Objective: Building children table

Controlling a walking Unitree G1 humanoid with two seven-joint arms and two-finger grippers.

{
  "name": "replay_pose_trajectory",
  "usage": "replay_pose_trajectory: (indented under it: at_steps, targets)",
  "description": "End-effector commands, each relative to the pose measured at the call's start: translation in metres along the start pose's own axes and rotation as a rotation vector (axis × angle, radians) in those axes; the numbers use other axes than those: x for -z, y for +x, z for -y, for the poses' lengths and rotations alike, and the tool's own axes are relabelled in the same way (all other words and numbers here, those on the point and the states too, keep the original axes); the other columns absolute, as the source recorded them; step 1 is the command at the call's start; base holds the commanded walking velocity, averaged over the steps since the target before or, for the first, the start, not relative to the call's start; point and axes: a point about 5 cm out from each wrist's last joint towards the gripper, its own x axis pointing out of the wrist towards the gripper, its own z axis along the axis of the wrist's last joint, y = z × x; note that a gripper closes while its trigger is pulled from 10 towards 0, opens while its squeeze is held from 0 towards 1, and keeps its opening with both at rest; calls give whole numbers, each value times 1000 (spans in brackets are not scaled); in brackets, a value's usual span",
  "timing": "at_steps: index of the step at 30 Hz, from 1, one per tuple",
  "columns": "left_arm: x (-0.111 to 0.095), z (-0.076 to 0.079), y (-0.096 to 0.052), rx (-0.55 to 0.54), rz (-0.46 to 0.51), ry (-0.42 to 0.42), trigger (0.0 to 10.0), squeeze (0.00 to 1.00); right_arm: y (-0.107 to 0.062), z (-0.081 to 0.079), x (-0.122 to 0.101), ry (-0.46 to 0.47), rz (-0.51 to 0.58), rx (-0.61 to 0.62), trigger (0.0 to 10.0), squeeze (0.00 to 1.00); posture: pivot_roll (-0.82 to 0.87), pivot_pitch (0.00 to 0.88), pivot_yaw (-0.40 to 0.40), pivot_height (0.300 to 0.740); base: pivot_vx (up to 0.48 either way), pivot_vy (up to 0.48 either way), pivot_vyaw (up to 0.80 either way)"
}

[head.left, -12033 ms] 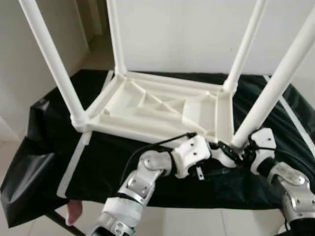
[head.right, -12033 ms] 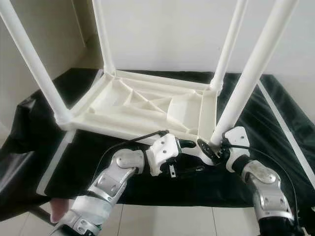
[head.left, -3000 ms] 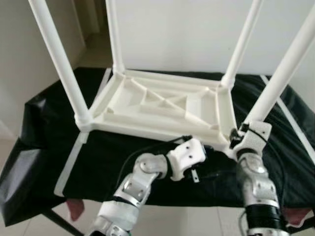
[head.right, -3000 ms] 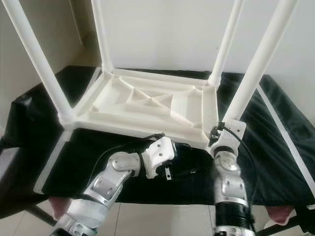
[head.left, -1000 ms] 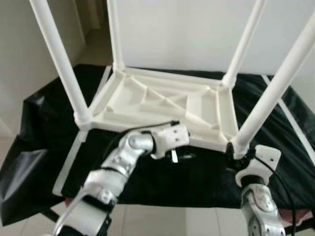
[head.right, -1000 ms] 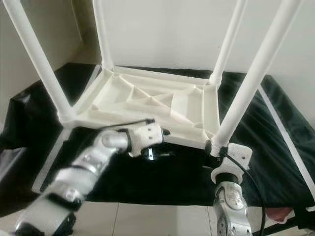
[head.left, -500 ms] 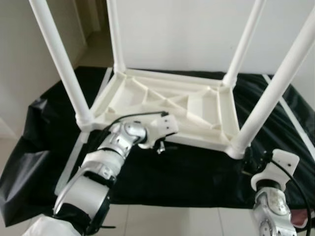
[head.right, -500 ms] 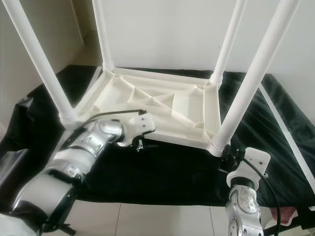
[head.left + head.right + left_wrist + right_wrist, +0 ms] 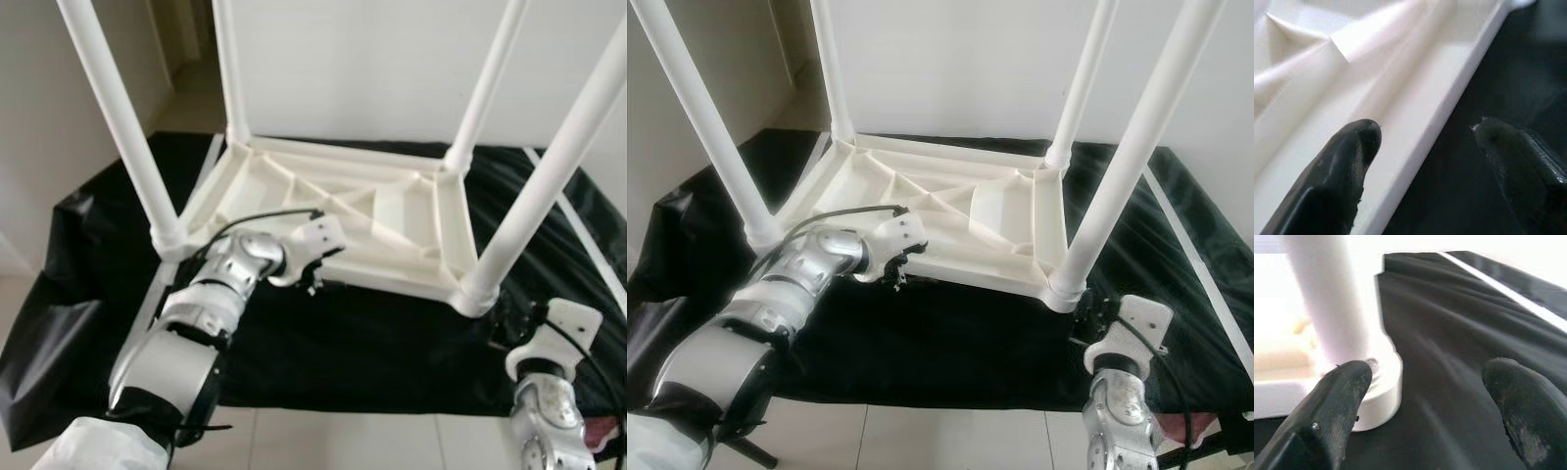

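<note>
A white children's table (image 9: 392,282) lies upside down on a black cloth, its four legs pointing up. My left gripper (image 9: 1425,132) is open and straddles the table's near rim. One finger (image 9: 1352,152) is over the ribbed underside and the other is over the cloth. In the left eye view this gripper (image 9: 315,279) sits left of the rim's middle. My right gripper (image 9: 1425,377) is open beside the near right leg (image 9: 549,166), close to its round socket (image 9: 1383,396) but holding nothing. It shows low at the right (image 9: 507,323).
The black cloth (image 9: 372,343) covers the work surface and carries white tape stripes (image 9: 147,313). Its front edge drops to a pale tiled floor. A white wall stands close behind. Something pink (image 9: 602,431) shows under the cloth at the lower right.
Both grippers were earlier at the near right leg's base. The left one has travelled left along the near rim. The right one has drawn back from the leg.
</note>
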Motion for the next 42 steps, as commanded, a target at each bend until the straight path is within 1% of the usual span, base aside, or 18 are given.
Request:
replay_pose_trajectory:
  at_steps: [1, 2, 5, 6, 9, 10, 13, 14, 15, 18, 20, 21, 24, 28, 34, 36, 40, 42]
  targets:
    - [-9, -18, -2, -381, 75, -62, 10000, 0, -2, -9, 4, -7, -19, -48, 10000, 0, -76, 0, 2, 740, 0, 0, 0]
    - [-9, -18, -2, -381, 75, -62, 10000, 0, -2, -9, 4, -7, -19, -48, 10000, 0, -76, 0, 2, 740, 0, 0, 0]
    - [-20, -7, 3, -270, 178, -55, 10000, 0, -6, -15, 7, 0, -30, -62, 10000, 0, -67, 0, -8, 740, 0, 0, 0]
    - [-20, -7, 3, -270, 178, -55, 10000, 0, -6, -15, 7, 0, -30, -62, 10000, 0, -67, 0, -8, 740, 0, 0, 0]
    - [-27, -2, 4, -224, 250, -63, 10000, 0, -9, -20, 10, 0, -37, -90, 10000, 0, -63, 0, -12, 740, 0, 0, 0]
    - [-32, 6, 4, -172, 303, -48, 10000, 0, -8, -24, 9, -3, -32, -117, 10000, 0, -61, 0, -14, 740, 0, 0, 0]
    - [-35, 11, 4, -137, 336, -34, 10000, 0, -6, -26, 9, -6, -28, -133, 10000, 0, -61, 0, -14, 740, 0, 0, 0]
    - [-39, 19, 3, -83, 380, -34, 10000, 0, -2, -27, 6, -13, -16, -150, 10000, 0, -59, 0, -14, 740, 0, 0, 0]
    - [-39, 19, 3, -83, 380, -34, 10000, 0, -2, -27, 6, -13, -16, -150, 10000, 0, -59, 0, -14, 740, 0, 0, 0]
    - [-51, 41, 0, 51, 499, -79, 10000, 0, 12, -24, -5, -32, 34, -140, 10000, 0, -53, 0, -21, 740, 0, 0, 0]
    - [-54, 46, -2, 79, 522, -83, 10000, 0, 16, -22, -8, -34, 46, -131, 10000, 0, -53, 0, -21, 740, 0, 0, 0]
    - [-55, 53, -2, 98, 528, -78, 10000, 0, 23, -21, -11, -32, 60, -105, 10000, 0, -49, 0, -25, 740, 0, 0, 0]
    - [-55, 53, -2, 98, 528, -78, 10000, 0, 23, -21, -11, -32, 60, -105, 10000, 0, -49, 0, -25, 740, 0, 0, 0]
    - [-53, 64, -3, 106, 519, -89, 10000, 0, 41, -17, -21, -8, 104, 25, 10000, 0, -31, 0, -31, 740, 0, 0, 0]
    - [-52, 65, -5, 85, 498, -97, 10000, 0, 45, -12, -18, -16, 89, 102, 10000, 0, -27, 0, -31, 740, 0, 0, 0]
    - [-51, 67, -7, 90, 487, -104, 10000, 0, 47, -4, -17, -24, 91, 125, 10000, 0, -28, 0, -29, 740, 0, 0, 0]
    - [-49, 70, -10, 109, 488, -108, 10000, 0, 53, 23, -20, -54, 103, 192, 10000, 0, -28, 0, -28, 740, 0, 0, 0]
    - [-48, 70, -10, 104, 478, -107, 10000, 0, 54, 30, -21, -63, 108, 207, 10000, 0, -28, 0, -28, 740, 0, 0, 0]
